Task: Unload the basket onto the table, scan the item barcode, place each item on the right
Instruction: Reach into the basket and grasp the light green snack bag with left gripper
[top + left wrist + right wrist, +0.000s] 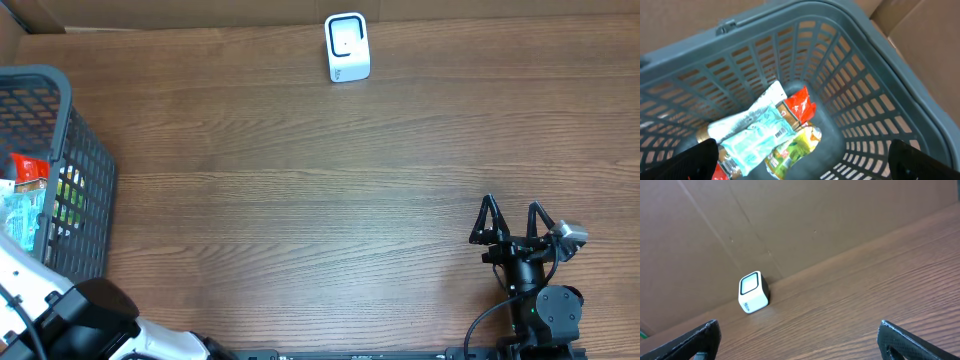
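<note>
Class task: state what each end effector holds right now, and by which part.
Nothing is held. The left end effector hangs open above the packets in the basket; the right end effector stands open over the table.

Open tabletop (300,210) between grey mesh basket (88,185) at left edge and white scanner (347,47) against cardboard backdrop (815,215)

Left claw (805,162), right claw (512,212): wide open.
</note>
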`<action>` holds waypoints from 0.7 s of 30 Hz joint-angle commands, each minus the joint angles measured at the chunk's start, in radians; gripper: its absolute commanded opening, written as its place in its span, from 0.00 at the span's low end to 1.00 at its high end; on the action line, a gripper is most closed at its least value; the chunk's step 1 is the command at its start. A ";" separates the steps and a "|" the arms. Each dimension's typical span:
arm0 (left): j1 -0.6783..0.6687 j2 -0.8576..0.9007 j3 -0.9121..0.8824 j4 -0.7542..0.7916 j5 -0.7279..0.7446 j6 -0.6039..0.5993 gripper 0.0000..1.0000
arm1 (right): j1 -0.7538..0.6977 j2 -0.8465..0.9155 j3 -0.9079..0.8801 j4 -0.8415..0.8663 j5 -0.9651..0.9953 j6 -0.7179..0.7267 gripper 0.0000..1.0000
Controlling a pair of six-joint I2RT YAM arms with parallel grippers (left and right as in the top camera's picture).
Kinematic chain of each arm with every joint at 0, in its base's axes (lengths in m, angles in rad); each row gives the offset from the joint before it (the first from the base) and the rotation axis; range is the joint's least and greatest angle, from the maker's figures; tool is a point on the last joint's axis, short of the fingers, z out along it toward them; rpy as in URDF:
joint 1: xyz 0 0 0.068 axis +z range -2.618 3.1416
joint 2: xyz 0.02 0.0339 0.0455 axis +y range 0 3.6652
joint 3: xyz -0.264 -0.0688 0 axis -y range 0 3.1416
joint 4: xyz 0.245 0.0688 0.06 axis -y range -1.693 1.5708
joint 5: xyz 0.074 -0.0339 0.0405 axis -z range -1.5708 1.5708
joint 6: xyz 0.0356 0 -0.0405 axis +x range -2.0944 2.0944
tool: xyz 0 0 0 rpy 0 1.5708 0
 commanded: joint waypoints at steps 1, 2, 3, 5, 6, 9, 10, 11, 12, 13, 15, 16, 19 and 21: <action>0.019 0.031 0.010 -0.005 0.096 0.090 1.00 | -0.002 -0.009 -0.011 0.005 0.007 0.003 1.00; 0.019 0.042 0.010 -0.010 0.097 0.092 1.00 | -0.002 -0.009 -0.011 0.005 0.007 0.003 1.00; 0.019 0.053 0.010 -0.017 0.097 0.091 1.00 | -0.002 -0.009 -0.011 0.005 0.007 0.003 1.00; 0.019 0.085 0.010 -0.041 0.101 0.092 1.00 | -0.002 -0.009 -0.011 0.005 0.007 0.003 1.00; 0.017 0.105 0.010 -0.058 0.101 0.092 1.00 | -0.002 -0.009 -0.011 0.005 0.007 0.003 1.00; 0.018 0.168 0.010 -0.107 0.100 0.092 0.98 | -0.002 -0.009 -0.011 0.005 0.007 0.003 1.00; 0.018 0.190 0.010 -0.122 0.098 0.093 0.97 | -0.002 -0.009 -0.011 0.005 0.007 0.003 1.00; 0.018 0.212 0.010 -0.138 0.096 0.097 0.97 | -0.002 -0.009 -0.011 0.005 0.007 0.003 1.00; 0.019 0.228 0.010 -0.149 0.096 0.106 0.96 | -0.002 -0.009 -0.011 0.005 0.007 0.003 1.00; 0.019 0.248 0.010 -0.166 0.093 0.119 0.94 | -0.002 -0.009 -0.011 0.005 0.007 0.003 1.00; 0.019 0.282 0.010 -0.198 0.077 0.127 0.93 | -0.002 -0.009 -0.011 0.005 0.007 0.003 1.00; 0.019 0.299 0.010 -0.214 0.066 0.134 0.91 | -0.002 -0.009 -0.011 0.005 0.007 0.003 1.00; 0.020 0.325 0.005 -0.237 0.047 0.134 0.89 | -0.002 -0.009 -0.011 0.005 0.007 0.003 1.00; 0.024 0.325 -0.003 -0.240 0.032 0.134 0.88 | -0.002 -0.009 -0.011 0.005 0.007 0.003 1.00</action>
